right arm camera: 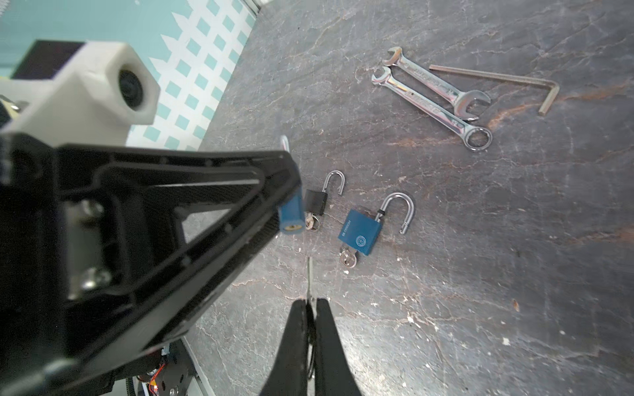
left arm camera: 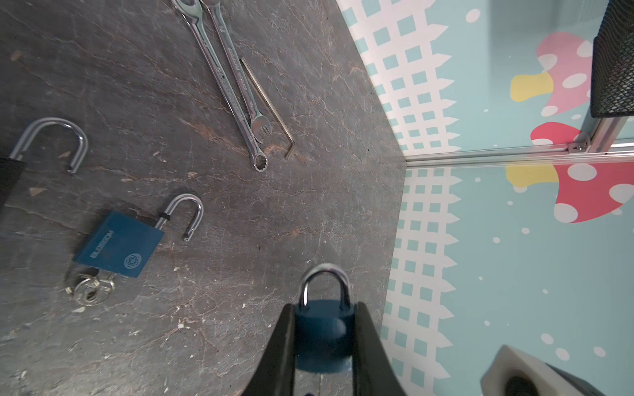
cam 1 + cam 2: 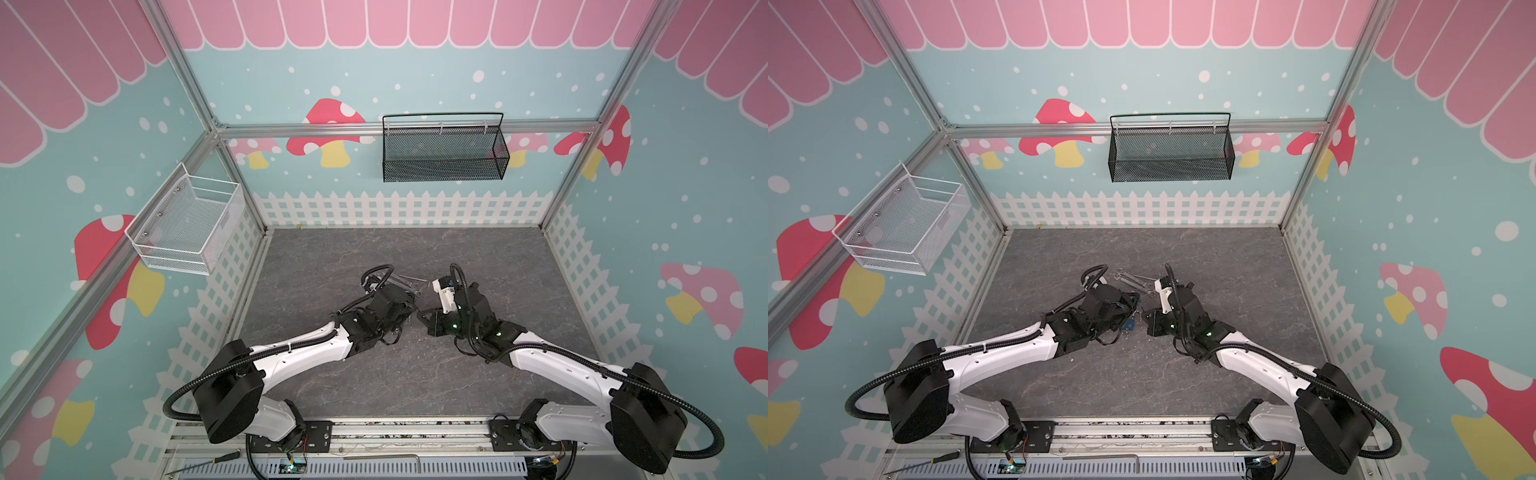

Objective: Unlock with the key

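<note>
The left gripper point(image 2: 324, 308) is pinched on a small blue padlock point(image 2: 324, 337), one finger on each side of the body, and holds it off the table point(image 2: 206, 325). The shackle point(image 2: 324, 279) is seated in the body, so the lock is judged locked. The right gripper point(image 1: 310, 303) is pressed together on the key point(image 1: 309, 279). Its blade projects straight ahead past the fingertips and shows edge-on as a thin strip. In the right wrist view the keyhole point(image 1: 291, 227) sits in the end of the padlock opposite the shackle and is turned toward the right gripper. Key tip and keyhole are near but apart. The keyhole lies ahead of the blade and off its line, toward the left arm. The right arm is judged the one to close this gap. Insertion calls for the blade's long axis to run in line with the padlock's long axis. On the table beyond lie an open blue padlock point(image 1: 360, 233) with keys at its base, an open black padlock point(image 1: 315, 202), two wrenches point(image 1: 429, 108) and a hex key point(image 1: 490, 76).
</note>
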Robot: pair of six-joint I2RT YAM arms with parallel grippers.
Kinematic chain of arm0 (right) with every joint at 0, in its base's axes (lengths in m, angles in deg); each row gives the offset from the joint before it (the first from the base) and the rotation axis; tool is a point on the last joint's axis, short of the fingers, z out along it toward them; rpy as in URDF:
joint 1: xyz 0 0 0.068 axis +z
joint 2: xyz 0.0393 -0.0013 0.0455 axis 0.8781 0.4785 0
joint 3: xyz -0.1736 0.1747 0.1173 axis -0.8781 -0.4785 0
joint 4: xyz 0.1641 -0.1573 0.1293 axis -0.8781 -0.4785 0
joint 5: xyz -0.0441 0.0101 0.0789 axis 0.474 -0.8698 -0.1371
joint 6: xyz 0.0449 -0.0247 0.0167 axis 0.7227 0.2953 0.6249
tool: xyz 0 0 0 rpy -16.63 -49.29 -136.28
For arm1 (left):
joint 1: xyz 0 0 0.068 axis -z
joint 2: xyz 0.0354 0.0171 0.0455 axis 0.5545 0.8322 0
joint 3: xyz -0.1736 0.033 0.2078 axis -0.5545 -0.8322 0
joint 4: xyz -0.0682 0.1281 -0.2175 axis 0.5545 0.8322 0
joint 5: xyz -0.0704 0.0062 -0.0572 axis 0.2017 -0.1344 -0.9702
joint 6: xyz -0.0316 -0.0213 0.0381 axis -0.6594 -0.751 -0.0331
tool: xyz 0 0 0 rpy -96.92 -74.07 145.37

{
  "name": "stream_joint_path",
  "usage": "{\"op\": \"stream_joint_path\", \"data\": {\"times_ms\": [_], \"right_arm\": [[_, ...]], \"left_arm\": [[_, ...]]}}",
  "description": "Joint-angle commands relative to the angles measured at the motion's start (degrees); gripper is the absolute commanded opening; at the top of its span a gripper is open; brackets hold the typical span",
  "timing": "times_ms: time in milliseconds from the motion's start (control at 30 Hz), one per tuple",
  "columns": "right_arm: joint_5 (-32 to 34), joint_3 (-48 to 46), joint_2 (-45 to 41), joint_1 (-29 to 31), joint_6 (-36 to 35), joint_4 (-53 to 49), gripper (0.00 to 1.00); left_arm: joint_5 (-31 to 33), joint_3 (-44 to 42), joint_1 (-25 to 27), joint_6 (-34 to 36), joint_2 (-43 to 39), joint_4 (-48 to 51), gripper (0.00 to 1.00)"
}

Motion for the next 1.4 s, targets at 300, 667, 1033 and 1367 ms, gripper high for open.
{"op": "stream_joint_path", "data": {"times_ms": [300, 667, 1033, 1367], "right_arm": [[-0.7, 1.6, 2.0, 0.8, 1.7, 3.9, 0.0], [-0.3, 2.9, 2.2, 0.8, 1.4, 4.6, 0.0], [2.9, 2.1, 2.8, 0.8, 1.1, 3.3, 0.0], [2.7, 2.8, 1.7, 0.8, 0.7, 4.6, 0.0]], "left_arm": [[2.4, -0.4, 0.4, -0.2, -1.5, 1.0, 0.0], [1.5, -0.1, 0.6, -0.3, -1.1, -0.1, 0.0], [1.3, -0.3, 1.0, -1.1, -2.1, -0.7, 0.0], [1.7, 0.2, 2.5, -0.8, -3.6, -0.7, 0.0]]}}
